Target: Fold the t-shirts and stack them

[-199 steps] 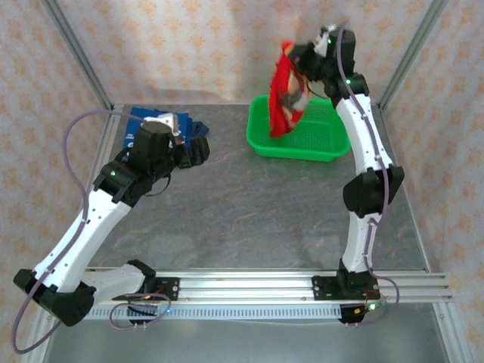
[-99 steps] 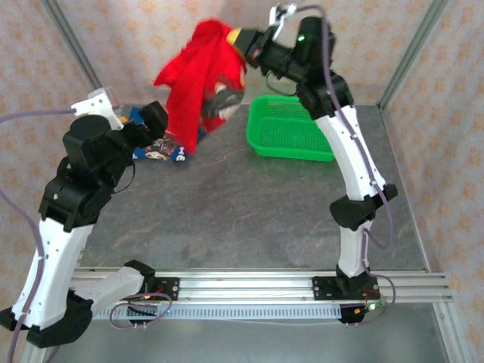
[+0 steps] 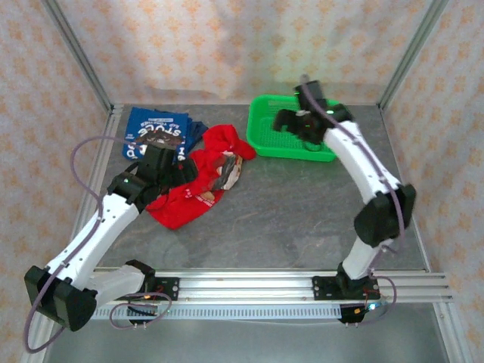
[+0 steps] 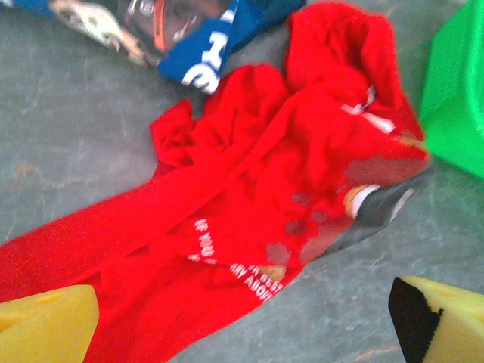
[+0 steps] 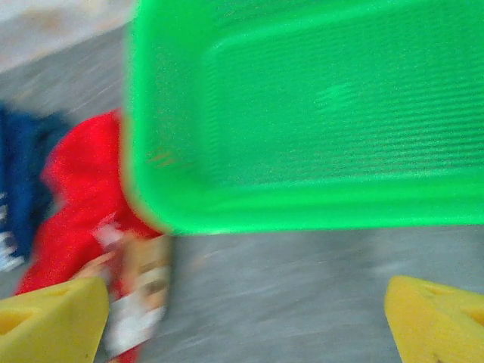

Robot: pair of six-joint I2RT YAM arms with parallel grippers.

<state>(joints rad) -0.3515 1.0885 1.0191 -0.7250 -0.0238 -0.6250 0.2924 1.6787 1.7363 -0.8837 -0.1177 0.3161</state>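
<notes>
1. Red tee (image 3: pixel 198 185) lies crumpled and unfolded on the grey tabletop (image 3: pixel 302 219), left of centre in the top view. Part of its print and its white lettering face up.
2. Blue tee (image 3: pixel 155 132) lies at the upper left of the top view, with its white lettering face up. Its lower right edge meets the red tee.
3. Green basket (image 3: pixel 257 145) stands right of centre in the upper part of the top view. Its left corner is just beside the red tee; contact cannot be told.
4. Left gripper (image 3: pixel 184 172) is over the left part of the red tee in the top view.
5. In the left wrist view, the left gripper (image 4: pixel 242 325) is released. Its yellow pads (image 4: pixel 45 325) sit in the lower corners of the frame, wide apart, with nothing clamped between them.
6. In that same view, the red tee (image 4: pixel 257 189) spreads from the lower left to the upper right. The blue tee (image 4: pixel 204 49) is at the top edge and the basket (image 4: pixel 457 91) at the right edge.
7. Right gripper (image 3: pixel 286 121) is above the left part of the basket in the top view.
8. The right wrist view is blurred. The right gripper (image 5: pixel 242 321) is released there; its yellow pads (image 5: pixel 49 318) stand wide apart in the lower corners, with nothing between them.
9. In the right wrist view, the basket (image 5: pixel 302 212) takes the upper centre and right. The red tee (image 5: pixel 76 189) lies at its left, and the blue tee (image 5: pixel 19 174) is at the left edge.
</notes>
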